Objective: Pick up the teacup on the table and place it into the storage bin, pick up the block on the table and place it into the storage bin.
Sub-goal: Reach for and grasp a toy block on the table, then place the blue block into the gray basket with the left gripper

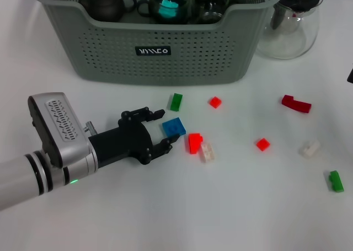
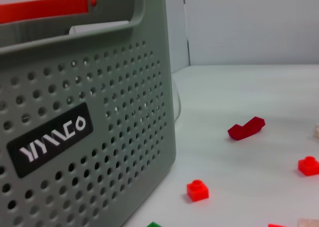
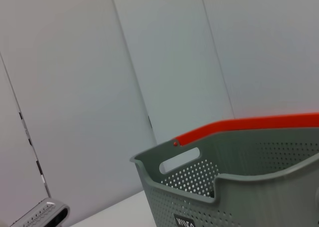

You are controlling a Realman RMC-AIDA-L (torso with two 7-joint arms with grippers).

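My left gripper (image 1: 160, 131) is open and low over the table, with its fingertips on either side of the near end of a blue block (image 1: 174, 127). The grey-green storage bin (image 1: 110, 47) stands behind it. The bin holds a dark teapot (image 1: 105, 5), a dark teacup with something teal inside (image 1: 167, 7) and a glass cup (image 1: 209, 5). The left wrist view shows the bin's perforated wall (image 2: 124, 112) and its black label close up. The right wrist view shows the bin (image 3: 239, 187) from farther off. No teacup stands on the table. The right gripper is out of view.
Loose blocks lie around: green (image 1: 176, 101), red (image 1: 215, 102), red (image 1: 194, 143) touching white (image 1: 207, 151), red (image 1: 262, 144), dark red (image 1: 296, 103), white (image 1: 309, 148), green (image 1: 336, 181). A clear glass jug (image 1: 289, 25) stands to the right of the bin.
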